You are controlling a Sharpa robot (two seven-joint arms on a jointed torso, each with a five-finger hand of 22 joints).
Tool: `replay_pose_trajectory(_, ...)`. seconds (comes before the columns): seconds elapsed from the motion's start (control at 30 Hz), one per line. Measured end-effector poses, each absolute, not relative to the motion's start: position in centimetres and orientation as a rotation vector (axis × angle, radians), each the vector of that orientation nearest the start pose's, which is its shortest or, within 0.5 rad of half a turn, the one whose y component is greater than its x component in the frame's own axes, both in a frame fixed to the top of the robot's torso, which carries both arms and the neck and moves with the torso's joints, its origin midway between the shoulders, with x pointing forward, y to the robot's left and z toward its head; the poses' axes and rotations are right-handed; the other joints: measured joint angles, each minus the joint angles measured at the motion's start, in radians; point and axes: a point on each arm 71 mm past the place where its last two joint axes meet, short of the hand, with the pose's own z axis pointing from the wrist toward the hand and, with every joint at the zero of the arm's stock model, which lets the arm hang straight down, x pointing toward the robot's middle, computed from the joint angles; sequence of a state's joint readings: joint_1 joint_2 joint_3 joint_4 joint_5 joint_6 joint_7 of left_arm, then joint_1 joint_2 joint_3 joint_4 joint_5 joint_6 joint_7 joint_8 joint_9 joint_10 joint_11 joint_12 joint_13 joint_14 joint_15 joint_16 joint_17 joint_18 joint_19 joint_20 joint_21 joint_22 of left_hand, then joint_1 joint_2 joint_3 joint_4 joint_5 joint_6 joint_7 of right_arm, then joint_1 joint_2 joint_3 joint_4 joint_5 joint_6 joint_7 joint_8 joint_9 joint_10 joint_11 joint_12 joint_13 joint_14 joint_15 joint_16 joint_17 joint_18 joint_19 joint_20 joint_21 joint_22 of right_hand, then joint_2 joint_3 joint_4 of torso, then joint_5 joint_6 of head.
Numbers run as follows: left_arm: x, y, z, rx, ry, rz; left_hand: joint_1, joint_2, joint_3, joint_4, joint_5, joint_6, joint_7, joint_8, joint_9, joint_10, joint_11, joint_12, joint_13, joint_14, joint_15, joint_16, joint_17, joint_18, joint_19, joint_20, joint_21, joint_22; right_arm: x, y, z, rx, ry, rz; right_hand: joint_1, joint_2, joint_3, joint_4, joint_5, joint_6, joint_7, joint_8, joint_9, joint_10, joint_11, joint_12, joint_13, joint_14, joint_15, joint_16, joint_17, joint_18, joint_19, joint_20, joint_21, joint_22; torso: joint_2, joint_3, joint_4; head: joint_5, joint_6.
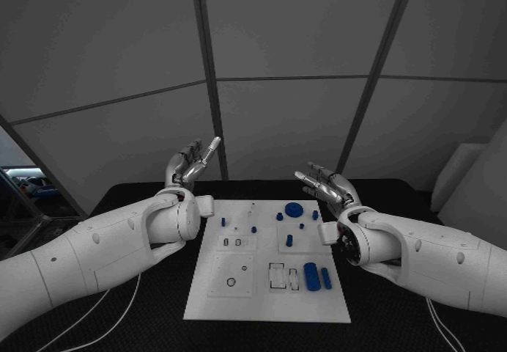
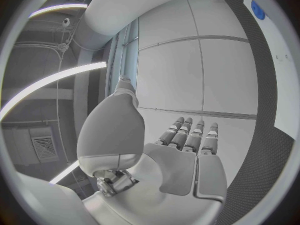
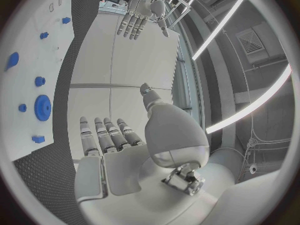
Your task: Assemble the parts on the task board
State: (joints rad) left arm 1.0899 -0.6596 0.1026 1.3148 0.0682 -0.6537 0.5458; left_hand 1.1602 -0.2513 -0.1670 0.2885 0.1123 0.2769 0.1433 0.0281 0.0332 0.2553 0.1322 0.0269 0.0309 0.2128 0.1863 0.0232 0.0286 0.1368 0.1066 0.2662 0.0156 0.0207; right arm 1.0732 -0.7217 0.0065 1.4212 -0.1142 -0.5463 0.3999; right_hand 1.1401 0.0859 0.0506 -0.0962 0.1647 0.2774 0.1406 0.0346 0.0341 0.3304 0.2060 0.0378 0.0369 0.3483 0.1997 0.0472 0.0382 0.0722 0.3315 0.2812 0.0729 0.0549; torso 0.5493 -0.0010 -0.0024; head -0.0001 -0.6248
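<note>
Board [image 1: 264,301], white and rectangular, lies mid-table [image 1: 127,198] with its long axis running away from the robot. Nearest on it, toward the right edge, a blue cylinder [image 1: 312,276] and a thinner pin [image 1: 327,278] lie side by side, both lengthwise along the board. A blue gear [image 1: 293,210] sits flat at the far end, with small blue pegs near it. Left hand [image 1: 193,163] and right hand [image 1: 327,186] are raised beyond the board's far corners, fingers straight and apart, holding nothing.
</note>
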Motion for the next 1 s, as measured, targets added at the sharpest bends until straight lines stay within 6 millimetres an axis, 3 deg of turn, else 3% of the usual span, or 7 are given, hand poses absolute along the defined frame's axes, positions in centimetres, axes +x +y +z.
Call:
replay_pose_trajectory(0.13,52.8,20.6,-19.4,-1.261,1.033,-1.313,0.032,0.023,0.016,0.01,0.0,0.045,0.002,0.013,0.006,0.043,0.01,0.008,0.005,0.048,0.006,0.012,0.006,0.0,0.015,0.015,0.009,0.005,49.5,-18.7,-23.0,1.094,1.422,1.347,0.074,0.001,0.014,-0.039,0.0,0.153,0.01,0.032,0.016,0.183,0.016,0.033,0.014,0.199,0.008,0.042,0.015,0.037,0.142,0.005,0.055,0.025,0.0,-0.0001,0.0,0.0,0.0)
replay_pose_trajectory(0.33,52.2,23.3,-19.0,-1.25,1.023,-1.317,0.1,0.091,0.078,0.0,-0.023,0.222,0.013,0.055,0.027,0.229,0.047,0.048,0.022,0.225,0.019,0.057,0.024,0.0,0.095,0.023,0.045,0.024,50.5,-20.2,-21.5,0.857,1.437,1.286,0.141,0.0,0.044,-0.093,0.006,0.398,0.037,0.077,0.033,0.432,-0.004,0.075,0.022,0.433,-0.018,0.092,0.027,0.071,0.293,0.001,0.124,0.052,0.012,0.0024,-0.0044,-0.008,-0.011)
replay_pose_trajectory(0.53,51.6,23.3,-18.6,-1.222,1.045,-1.361,0.192,0.15,0.133,-0.047,-0.032,0.463,0.045,0.105,0.047,0.507,0.059,0.098,0.036,0.499,0.0,0.121,0.044,0.001,0.329,0.022,0.149,0.074,51.1,-20.1,-19.6,0.551,1.457,1.202,0.16,-0.009,0.095,-0.153,0.012,0.586,0.071,0.087,0.035,0.631,-0.037,0.081,0.023,0.639,-0.06,0.12,0.037,0.092,0.42,-0.025,0.194,0.076,0.03,0.0066,-0.0065,-0.014,-0.013)
replay_pose_trajectory(0.6,51.5,23.5,-18.4,-1.21,1.052,-1.371,0.213,0.164,0.147,-0.062,-0.037,0.517,0.054,0.113,0.049,0.575,0.053,0.108,0.036,0.575,-0.011,0.139,0.05,0.003,0.402,0.017,0.184,0.089,51.4,-20.1,-18.8,0.474,1.46,1.175,0.166,-0.015,0.109,-0.166,0.018,0.624,0.069,0.09,0.035,0.673,-0.045,0.081,0.023,0.684,-0.07,0.124,0.039,0.092,0.446,-0.033,0.211,0.081,0.038,0.0074,-0.0065,-0.016,-0.012)
replay_pose_trajectory(0.63,51.4,23.7,-18.4,-1.205,1.055,-1.373,0.221,0.172,0.15,-0.074,-0.037,0.543,0.06,0.115,0.049,0.608,0.049,0.112,0.036,0.613,-0.018,0.147,0.052,0.055,0.44,0.013,0.202,0.097,51.6,-20.1,-18.5,0.439,1.463,1.159,0.166,-0.015,0.116,-0.172,0.018,0.642,0.067,0.09,0.035,0.693,-0.049,0.081,0.024,0.705,-0.076,0.124,0.041,0.092,0.46,-0.037,0.219,0.085,0.042,0.0076,-0.0065,-0.017,-0.012)
replay_pose_trajectory(0.67,51.2,23.9,-18.3,-1.199,1.059,-1.376,0.229,0.179,0.153,-0.084,-0.037,0.566,0.061,0.115,0.049,0.637,0.046,0.112,0.036,0.646,-0.024,0.152,0.055,0.063,0.473,0.009,0.218,0.103,51.8,-20.2,-18.1,0.396,1.468,1.136,0.166,-0.015,0.126,-0.174,0.022,0.659,0.064,0.09,0.035,0.711,-0.053,0.081,0.024,0.724,-0.081,0.124,0.043,0.092,0.47,-0.042,0.228,0.088,0.046,0.0076,-0.0065,-0.019,-0.012)
replay_pose_trajectory(1.0,49.4,23.9,-17.2,-1.153,1.106,-1.436,0.264,0.204,0.164,-0.145,-0.04,0.689,0.052,0.105,0.038,0.8,0.021,0.1,0.035,0.843,-0.065,0.167,0.073,0.061,0.682,-0.027,0.334,0.149,53.3,-20.5,-15.6,0.101,1.512,0.932,0.163,-0.075,0.164,-0.185,0.072,0.777,0.031,0.09,0.036,0.871,-0.1,0.062,0.032,0.962,-0.154,0.218,0.118,0.091,0.623,-0.119,0.383,0.163,0.085,0.006,-0.002,-0.028,-0.004)
